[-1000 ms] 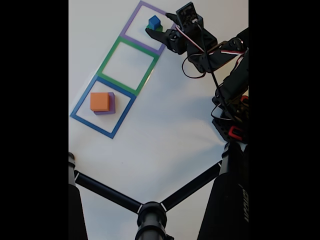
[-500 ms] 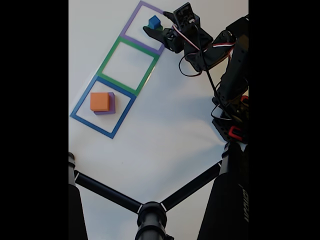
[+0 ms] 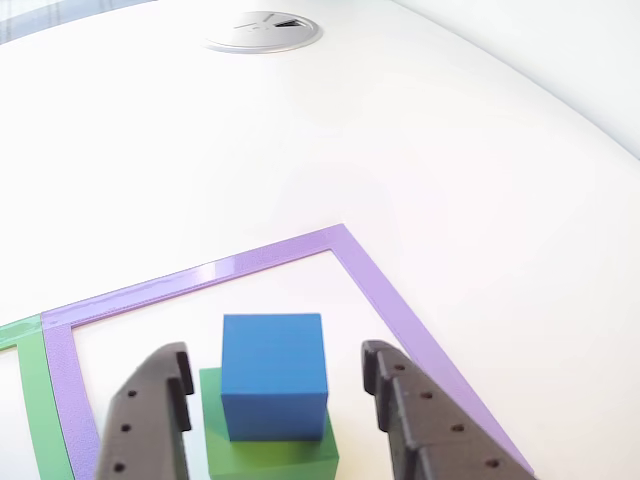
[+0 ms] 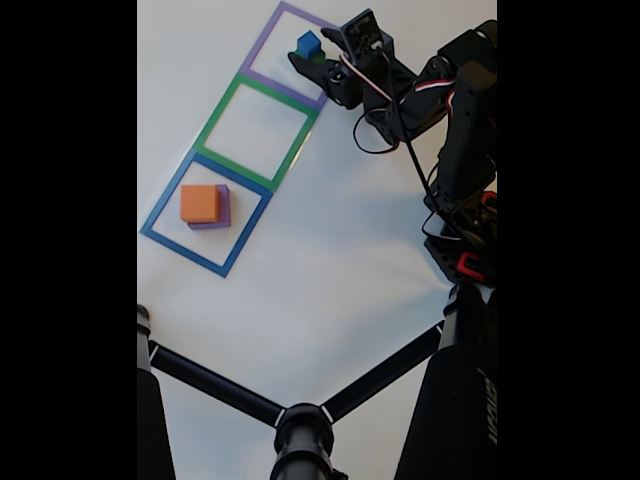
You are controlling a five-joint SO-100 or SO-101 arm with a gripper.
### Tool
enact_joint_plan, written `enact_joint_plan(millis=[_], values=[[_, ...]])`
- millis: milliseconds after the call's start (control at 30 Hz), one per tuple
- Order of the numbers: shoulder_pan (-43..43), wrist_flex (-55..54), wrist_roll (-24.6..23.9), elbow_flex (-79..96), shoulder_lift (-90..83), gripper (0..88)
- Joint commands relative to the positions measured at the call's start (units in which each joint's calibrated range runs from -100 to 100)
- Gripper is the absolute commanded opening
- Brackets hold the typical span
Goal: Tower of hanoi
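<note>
A: Where's the small blue cube (image 3: pixel 273 375)?

B: On the flat green square block (image 3: pixel 268 450), inside the purple square outline (image 3: pixel 390 290) near the white desk's (image 4: pixel 330 250) far edge.

A: And the black gripper (image 3: pixel 278 395)?

B: It has edged forward since a second ago; the jaws stand spread, flanking the cube without touching. A pick looks imminent.

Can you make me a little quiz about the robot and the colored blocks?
1. True or false: the blue cube sits on the green block.
2. Which square outline holds the orange block: A purple, B green, C blue?
3. Fill in: the gripper is ____, one finger on each side of the blue cube.

Key: 1 true. 2 C, the blue outline. 3 open.
</note>
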Motion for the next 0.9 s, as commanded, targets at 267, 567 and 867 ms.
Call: enact_joint_plan(millis=[267, 567, 867], values=[[-2.3, -1.4, 0.0, -0.8, -0.2, 6.0], [-3.2, 0.0, 0.0, -0.5, -2.5, 3.1], [-6.5, 39.3, 0.0, 1.3, -37.7, 2.4]])
